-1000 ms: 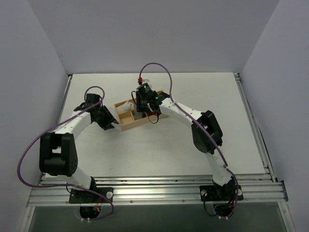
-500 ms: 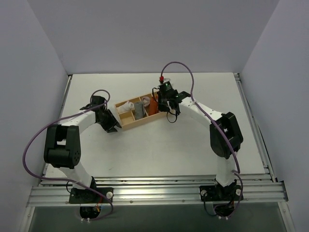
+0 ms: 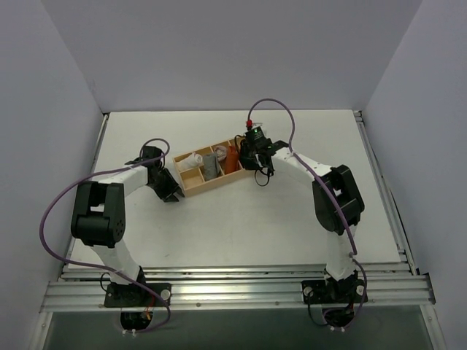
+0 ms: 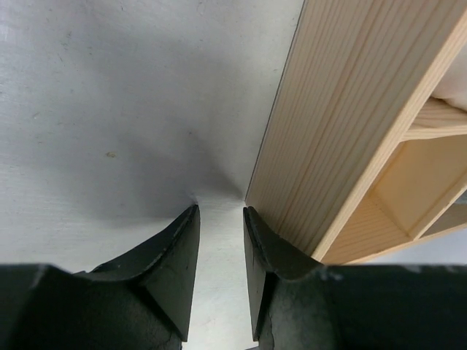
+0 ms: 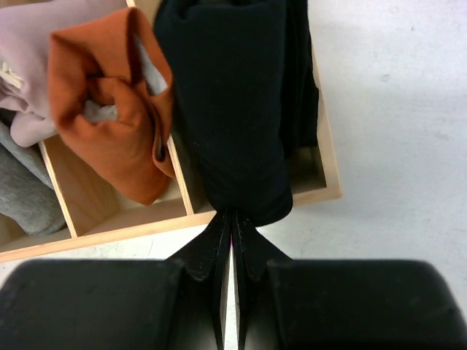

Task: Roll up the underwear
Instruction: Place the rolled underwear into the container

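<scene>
The underwear (image 5: pixel 233 109) is seen rolled in the end compartment of the wooden tray (image 5: pixel 146 222), beside an orange-brown roll (image 5: pixel 109 109). The right claw (image 5: pixel 230 219) is pressed shut at the tray's rim, at the underwear's tip. The left claw (image 4: pixel 220 211) is held narrowly parted and empty, just beside the tray's outer wall.

1. The tray (image 3: pixel 210 184) is lying on the table (image 3: pixel 241 226), between the left gripper (image 4: pixel 220 211) and the right gripper (image 5: pixel 230 216).
2. The tray's outer wall is running ahead and to the right of the left gripper, just beside its right finger.
3. The underwear (image 5: pixel 233 109) is sitting in the end compartment straight ahead of the right gripper, hanging over the near wall towards its fingertips.
4. A cloth roll (image 5: pixel 117 138) is lying in the next compartment, left of the underwear.
</scene>
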`<move>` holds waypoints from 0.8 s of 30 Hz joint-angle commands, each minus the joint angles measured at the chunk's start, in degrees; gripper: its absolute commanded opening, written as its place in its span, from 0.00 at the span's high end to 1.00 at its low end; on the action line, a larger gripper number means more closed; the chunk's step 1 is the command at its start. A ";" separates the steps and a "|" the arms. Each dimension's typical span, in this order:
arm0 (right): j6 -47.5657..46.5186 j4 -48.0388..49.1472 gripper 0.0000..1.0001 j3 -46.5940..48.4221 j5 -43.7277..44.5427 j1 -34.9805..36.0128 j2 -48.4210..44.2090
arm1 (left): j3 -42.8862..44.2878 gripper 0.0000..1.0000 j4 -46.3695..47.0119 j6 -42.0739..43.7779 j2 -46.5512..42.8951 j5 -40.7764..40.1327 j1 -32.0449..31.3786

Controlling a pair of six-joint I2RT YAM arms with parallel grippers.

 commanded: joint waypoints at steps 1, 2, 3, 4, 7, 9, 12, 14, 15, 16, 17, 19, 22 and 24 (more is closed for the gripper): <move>-2.39 1.47 0.99 -0.03 2.49 -1.14 1.49 | 2.09 0.61 -0.51 1.58 0.60 -1.40 -0.18; -2.66 1.65 0.99 0.15 2.40 -1.23 1.84 | 2.27 0.62 -0.77 1.84 0.60 -1.66 -0.18; -2.92 1.05 0.99 1.02 2.57 -1.23 2.89 | 2.35 0.61 -1.12 2.02 0.60 -1.75 -0.27; -3.36 0.95 0.99 1.46 2.58 -1.23 3.33 | 2.62 0.61 -1.30 2.19 0.51 -1.92 -0.27; -3.98 2.53 0.98 0.77 2.23 -1.14 3.43 | 3.06 0.61 -2.36 2.98 0.42 -2.19 -0.18; -4.50 2.45 0.97 0.94 2.40 -1.23 3.77 | 3.15 0.61 -2.88 3.51 -0.72 -2.54 -0.18; -5.73 2.19 0.93 1.82 1.44 -1.23 3.34 | 3.23 0.61 -4.02 3.60 -3.79 -2.37 0.17; -5.30 -0.09 0.92 4.27 1.96 -1.23 2.64 | 4.19 0.61 -5.25 3.51 -7.64 -1.58 0.34; -3.64 -3.84 0.91 5.50 2.40 -1.23 1.42 | 4.72 0.60 -6.48 3.51 -9.23 -0.96 0.35; -2.24 -5.71 0.85 6.47 2.57 -1.23 0.45 | 4.99 0.59 -6.92 3.51 -11.25 -0.26 0.26; -0.83 -7.21 0.80 6.57 1.79 -1.32 -0.78 | 4.99 0.57 -7.01 3.16 -15.62 0.70 0.00; 2.95 -6.35 0.62 2.98 -0.92 -1.14 -7.80 | 4.55 0.52 -6.23 2.55 -20.21 3.51 -0.36; 6.64 -4.50 0.15 -4.84 -2.52 -0.53 -18.26 | 5.25 0.12 -5.79 1.84 -28.56 6.06 -1.50; 7.62 -4.85 0.00 -8.44 -2.26 1.57 -25.18 | 7.18 0.06 -9.62 3.51 -31.13 6.78 -3.59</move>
